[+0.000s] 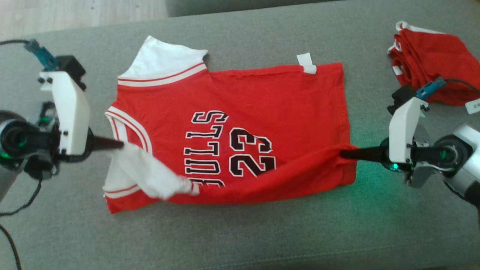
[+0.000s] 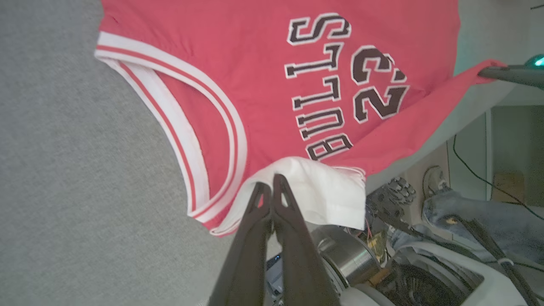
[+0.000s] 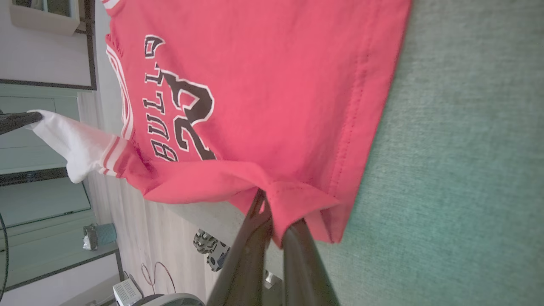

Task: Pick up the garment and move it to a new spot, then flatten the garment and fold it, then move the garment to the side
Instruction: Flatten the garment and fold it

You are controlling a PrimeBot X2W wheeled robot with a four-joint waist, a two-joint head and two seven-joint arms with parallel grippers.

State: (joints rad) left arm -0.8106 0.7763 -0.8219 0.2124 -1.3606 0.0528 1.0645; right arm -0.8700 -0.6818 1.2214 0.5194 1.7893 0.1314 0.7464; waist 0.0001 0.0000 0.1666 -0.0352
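The garment is a red jersey with white sleeves and dark "BULLS 23" lettering, spread across the grey padded surface. Its near long edge is lifted and folded over toward the lettering. My left gripper is shut on the near white sleeve, seen close up in the left wrist view against the jersey. My right gripper is shut on the near hem corner; in the right wrist view its tips pinch red cloth. The far sleeve lies flat.
A second red garment lies folded at the surface's far right, just behind my right wrist. A white tag sticks up at the jersey's far edge. Grey surface lies bare in front of the jersey. Wooden floor shows beyond.
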